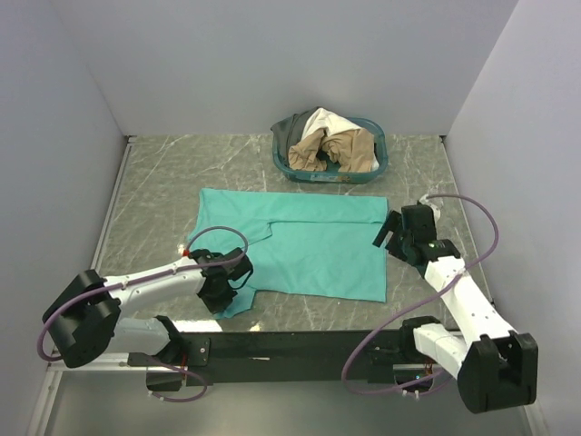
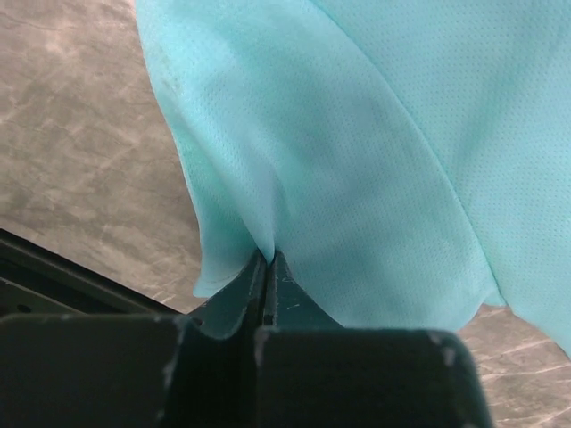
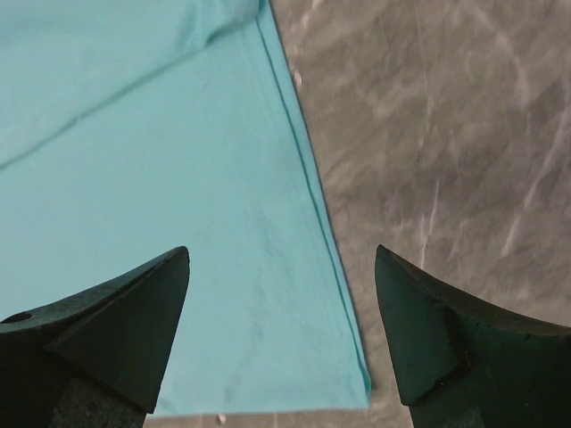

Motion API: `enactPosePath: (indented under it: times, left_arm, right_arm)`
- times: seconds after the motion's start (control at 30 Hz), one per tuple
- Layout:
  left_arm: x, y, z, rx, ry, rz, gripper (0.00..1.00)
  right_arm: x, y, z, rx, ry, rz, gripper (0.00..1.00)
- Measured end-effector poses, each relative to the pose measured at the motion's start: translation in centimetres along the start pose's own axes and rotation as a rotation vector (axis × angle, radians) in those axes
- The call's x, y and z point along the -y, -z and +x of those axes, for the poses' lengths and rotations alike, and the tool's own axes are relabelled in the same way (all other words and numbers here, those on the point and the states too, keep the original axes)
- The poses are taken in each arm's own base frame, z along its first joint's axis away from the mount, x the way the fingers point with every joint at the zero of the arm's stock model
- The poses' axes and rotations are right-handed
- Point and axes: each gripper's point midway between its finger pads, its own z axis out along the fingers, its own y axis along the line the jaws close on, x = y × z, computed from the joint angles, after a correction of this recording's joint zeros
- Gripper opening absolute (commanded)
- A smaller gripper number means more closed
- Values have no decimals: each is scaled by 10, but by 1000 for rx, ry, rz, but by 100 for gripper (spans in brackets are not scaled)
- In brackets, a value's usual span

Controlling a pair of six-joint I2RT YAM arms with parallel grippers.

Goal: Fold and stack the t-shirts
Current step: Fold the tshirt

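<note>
Firmly, left fingers (image 2: 259,294) pinch the teal t-shirt (image 1: 313,241) by its edge; right fingers (image 3: 147,312) gape over its hem.

Plain pale walls (image 1: 272,54) enclose a grey marbled table (image 1: 154,182) on three sides.

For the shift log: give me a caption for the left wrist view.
Left hand shut on a pinched fold of the teal shirt, grey marbled table alongside.

Left arm (image 1: 145,283) stretched low toward the right, left gripper (image 2: 266,257) jaws pinched tight on teal t-shirt (image 2: 375,178). Right arm (image 1: 463,295) reaches forward on the right side, right gripper (image 3: 281,259) pointing down, jaws wide apart, gripping nothing.
</note>
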Motion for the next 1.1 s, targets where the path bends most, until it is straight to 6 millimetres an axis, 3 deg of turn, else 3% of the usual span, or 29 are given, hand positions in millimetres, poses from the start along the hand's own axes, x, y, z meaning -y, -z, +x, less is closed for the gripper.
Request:
enactPosePath:
  times: [0.17,0.33,0.57,0.9,1.1]
  left_arm:
    - [-5,7,-8,32,-6,2,1]
    - [2,21,-20,68,2,64,1]
    - [8,29,-28,88,-12,111,1]
    - [12,34,-36,101,-26,156,1]
    - [17,35,-38,106,-37,179,1]
  right_arm:
    - [4,13,32,-79,-25,-36,89]
    - [5,25,67,-178,-97,-79,88]
    - [5,40,88,-257,-190,-95,86]
    - [18,31,131,-408,-237,-29,85]
    - [19,24,139,-432,-272,-9,79]
